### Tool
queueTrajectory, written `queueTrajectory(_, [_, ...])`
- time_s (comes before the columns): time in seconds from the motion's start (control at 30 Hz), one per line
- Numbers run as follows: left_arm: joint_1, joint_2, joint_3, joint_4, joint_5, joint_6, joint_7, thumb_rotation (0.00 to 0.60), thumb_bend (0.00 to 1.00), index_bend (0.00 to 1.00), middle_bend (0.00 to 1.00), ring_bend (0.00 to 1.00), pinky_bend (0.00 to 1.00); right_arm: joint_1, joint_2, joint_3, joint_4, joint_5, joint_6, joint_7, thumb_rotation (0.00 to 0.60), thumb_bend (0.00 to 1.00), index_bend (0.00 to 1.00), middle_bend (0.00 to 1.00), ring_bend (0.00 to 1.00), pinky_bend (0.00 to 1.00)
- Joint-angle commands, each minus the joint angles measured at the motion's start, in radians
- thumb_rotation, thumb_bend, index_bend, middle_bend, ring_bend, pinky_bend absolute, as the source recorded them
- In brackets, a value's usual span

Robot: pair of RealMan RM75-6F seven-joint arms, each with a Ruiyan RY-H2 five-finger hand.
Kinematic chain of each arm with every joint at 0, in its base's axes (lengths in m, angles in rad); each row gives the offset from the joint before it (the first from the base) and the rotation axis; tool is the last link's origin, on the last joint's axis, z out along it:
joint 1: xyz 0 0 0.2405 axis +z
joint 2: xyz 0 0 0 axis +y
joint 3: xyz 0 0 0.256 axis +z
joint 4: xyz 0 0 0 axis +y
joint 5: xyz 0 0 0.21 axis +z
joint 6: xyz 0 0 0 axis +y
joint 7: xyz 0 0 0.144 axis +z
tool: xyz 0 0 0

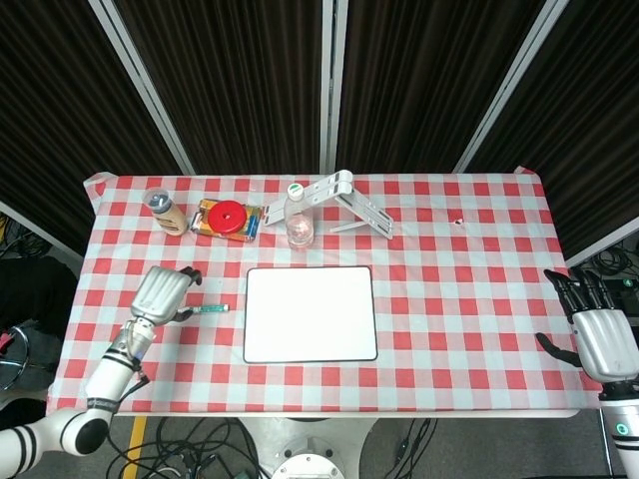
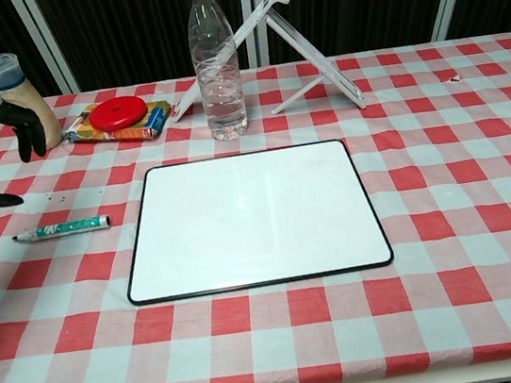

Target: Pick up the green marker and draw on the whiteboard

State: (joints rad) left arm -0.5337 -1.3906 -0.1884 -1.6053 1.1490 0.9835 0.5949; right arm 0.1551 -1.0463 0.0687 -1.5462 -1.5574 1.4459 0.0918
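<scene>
Your left hand (image 1: 163,293) is positioned above the worktop (image 1: 469,299), over the left end of the green marker (image 2: 62,228). Its fingers are spread and curled slightly downward, and it holds nothing; the chest view shows clear space between the fingertips (image 2: 32,147) and the marker. Your right hand (image 1: 604,339) sits off the right edge of the worktop, fingers apart, holding nothing.

The marker lies flat on the checked cloth, just left of the whiteboard (image 1: 311,313) and apart from it. Its long axis runs left to right, roughly parallel to the near edge of the worktop, with the dark tip pointing left, away from the whiteboard. The whiteboard lies flat at the centre of the worktop, its surface blank.
</scene>
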Motion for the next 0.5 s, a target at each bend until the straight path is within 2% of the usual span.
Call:
queueTrajectory(0.03, [-0.083, -0.085, -0.010, 0.010, -0.199, -0.056, 0.128, 0.600, 0.17, 0.43, 0.44, 0.85, 1.00, 0.002, -0.003, 0.000, 0.006, 0.005, -0.006, 0.007, 0.600, 0.12, 0.00, 0.14, 0.00, 0.01])
queueTrajectory(0.1, [-0.099, -0.107, -0.009, 0.021, -0.260, -0.062, 0.139, 0.600, 0.19, 0.44, 0.44, 0.87, 1.00, 0.004, -0.006, 0.000, 0.009, 0.007, -0.009, 0.015, 0.600, 0.12, 0.00, 0.16, 0.00, 0.01])
queueTrajectory(0.23, [-0.136, -0.165, 0.007, 0.047, -0.350, -0.008, 0.226, 0.600, 0.21, 0.44, 0.44, 0.88, 1.00, 0.008, -0.010, -0.003, 0.017, 0.002, -0.016, 0.024, 0.600, 0.12, 0.00, 0.18, 0.00, 0.01])
queueTrajectory(0.5, [-0.191, -0.242, 0.054, 0.084, -0.466, 0.059, 0.363, 0.600, 0.24, 0.46, 0.44, 0.89, 1.00, 0.000, -0.010, -0.009, 0.020, 0.008, -0.013, 0.031, 0.600, 0.13, 0.00, 0.18, 0.00, 0.01])
